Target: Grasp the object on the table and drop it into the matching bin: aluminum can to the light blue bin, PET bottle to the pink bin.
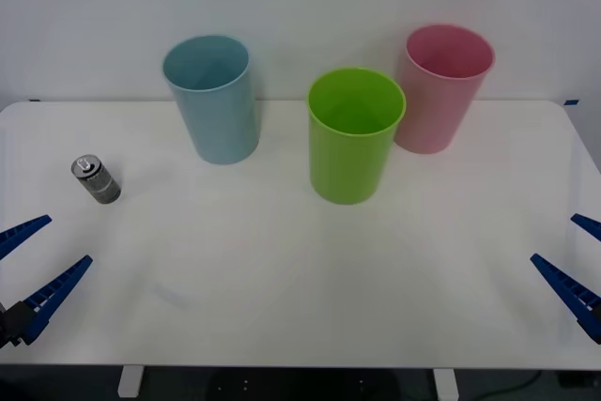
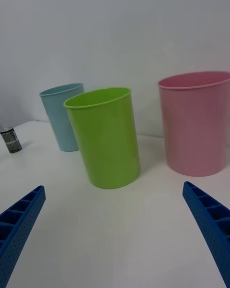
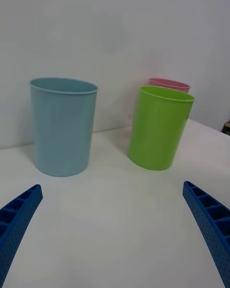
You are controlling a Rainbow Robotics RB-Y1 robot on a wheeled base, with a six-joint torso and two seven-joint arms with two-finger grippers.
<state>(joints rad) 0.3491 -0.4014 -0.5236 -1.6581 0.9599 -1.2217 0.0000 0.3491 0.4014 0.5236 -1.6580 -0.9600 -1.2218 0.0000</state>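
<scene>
The aluminum can [image 1: 97,180], small and dark grey with a silver lid, stands upright on the white table [image 1: 300,279] near its left side. The right wrist view catches the can [image 2: 10,140] far off at the edge. My left gripper [image 1: 38,265] is open at the table's front left, a short way in front of the can and not touching it. My right gripper [image 1: 575,260] is open at the front right, with nothing between its fingers. The light blue bin [image 1: 213,100] stands behind and to the right of the can. The pink bin [image 1: 441,91] stands at the back right.
A lime green bin [image 1: 355,136] stands between the two other bins, a little nearer to me. The left wrist view has the light blue bin [image 3: 62,127] closest, then the green bin [image 3: 160,127]. Bare tabletop spreads across the front and middle.
</scene>
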